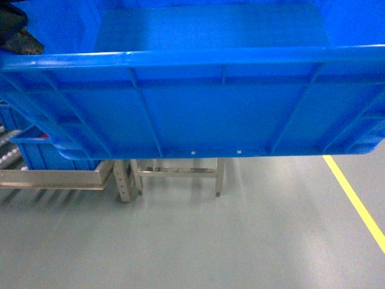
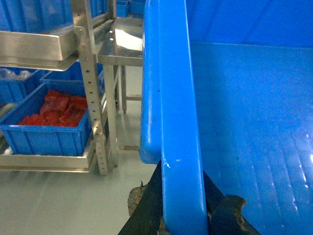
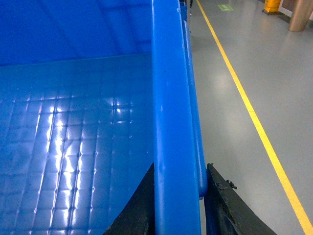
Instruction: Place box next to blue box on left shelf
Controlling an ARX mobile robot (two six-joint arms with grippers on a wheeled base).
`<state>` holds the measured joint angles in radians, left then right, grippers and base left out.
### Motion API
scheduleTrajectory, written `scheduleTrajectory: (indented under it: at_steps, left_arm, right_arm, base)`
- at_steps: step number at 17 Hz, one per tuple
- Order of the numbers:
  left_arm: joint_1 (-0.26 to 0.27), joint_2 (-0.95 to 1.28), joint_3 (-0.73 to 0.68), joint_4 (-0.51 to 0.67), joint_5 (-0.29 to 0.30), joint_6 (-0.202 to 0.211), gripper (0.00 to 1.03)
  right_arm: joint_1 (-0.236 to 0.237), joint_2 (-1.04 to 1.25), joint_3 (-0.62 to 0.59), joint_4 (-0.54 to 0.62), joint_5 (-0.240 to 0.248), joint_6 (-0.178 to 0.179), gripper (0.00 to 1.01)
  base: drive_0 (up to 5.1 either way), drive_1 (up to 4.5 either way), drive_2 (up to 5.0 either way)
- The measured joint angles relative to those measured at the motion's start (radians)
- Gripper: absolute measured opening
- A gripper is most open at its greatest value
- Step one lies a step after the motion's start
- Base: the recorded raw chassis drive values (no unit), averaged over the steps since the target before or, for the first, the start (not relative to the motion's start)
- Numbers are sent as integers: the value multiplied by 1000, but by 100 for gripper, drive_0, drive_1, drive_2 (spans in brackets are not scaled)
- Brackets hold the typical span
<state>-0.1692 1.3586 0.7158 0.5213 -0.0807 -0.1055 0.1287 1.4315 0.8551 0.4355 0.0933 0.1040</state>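
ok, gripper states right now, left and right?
Left gripper: jaws shut on the box, clamping its rim.
Right gripper: jaws shut on the box's opposite rim.

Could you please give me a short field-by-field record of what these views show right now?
carried item: the box, open-topped and empty, held up above the floor
left gripper: clamped on the box's left rim, one finger on each side of the wall
right gripper: clamped on the box's right rim in the same way
left shelf: metal rack to the left of the box, not touching it
on the rack: blue bin holding red items
floor marking: yellow line on the right
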Motion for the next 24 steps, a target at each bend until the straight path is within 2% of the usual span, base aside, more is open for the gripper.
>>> scheduleTrajectory:
  at_steps: [13,24]
  left_arm:
    - [2,0,0,-5,0,0,8]
    - [2,0,0,-2,0,0,8]
  right_arm:
    - [2,0,0,-2,0,0,20]
    - [2,0,0,-1,1,0,19]
  base:
    - [-473,265,265]
    - [-484,345,132]
